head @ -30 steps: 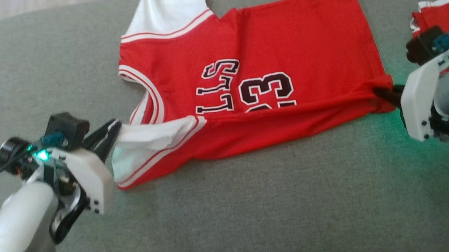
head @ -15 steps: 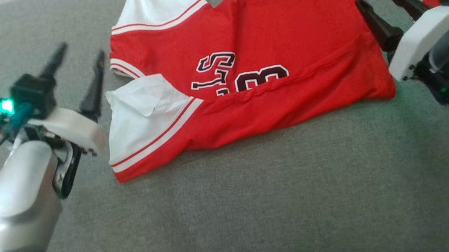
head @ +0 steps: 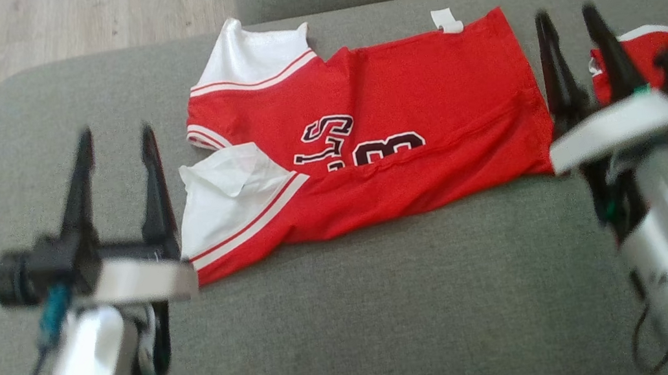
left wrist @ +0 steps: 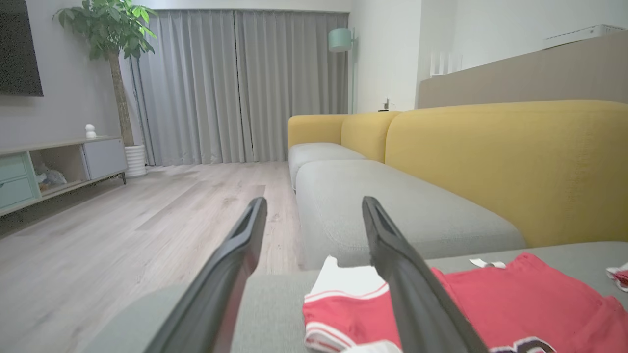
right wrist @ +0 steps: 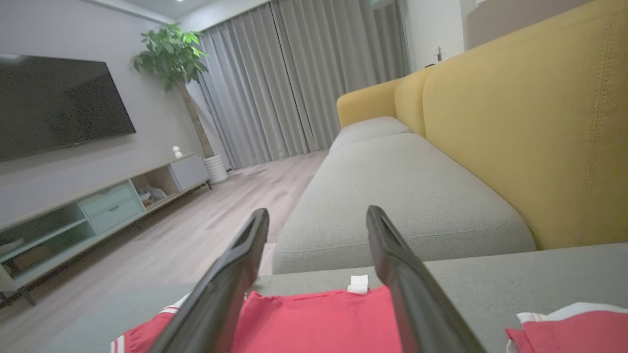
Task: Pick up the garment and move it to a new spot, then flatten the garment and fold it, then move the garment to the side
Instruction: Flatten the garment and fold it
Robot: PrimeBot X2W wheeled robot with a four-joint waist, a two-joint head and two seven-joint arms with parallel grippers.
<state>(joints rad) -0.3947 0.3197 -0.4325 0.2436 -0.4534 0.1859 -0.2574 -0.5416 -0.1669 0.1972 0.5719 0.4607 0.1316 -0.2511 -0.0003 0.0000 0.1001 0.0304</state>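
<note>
My left tool and right tool both stand wide open, holding nothing. The red jersey lies partly folded on the grey sofa seat between them, its white-trimmed end just right of the left tool and its plain red end just left of the right tool.

Red-and-white basketball jersey: black lettering half buried under the folded-up lower edge, partly readable. Second red garment with white trim: mostly behind the right hand, cut off by the frame edge. Right hand and left hand blurred in head view. Left wrist view crops the jersey at the bottom.
</note>
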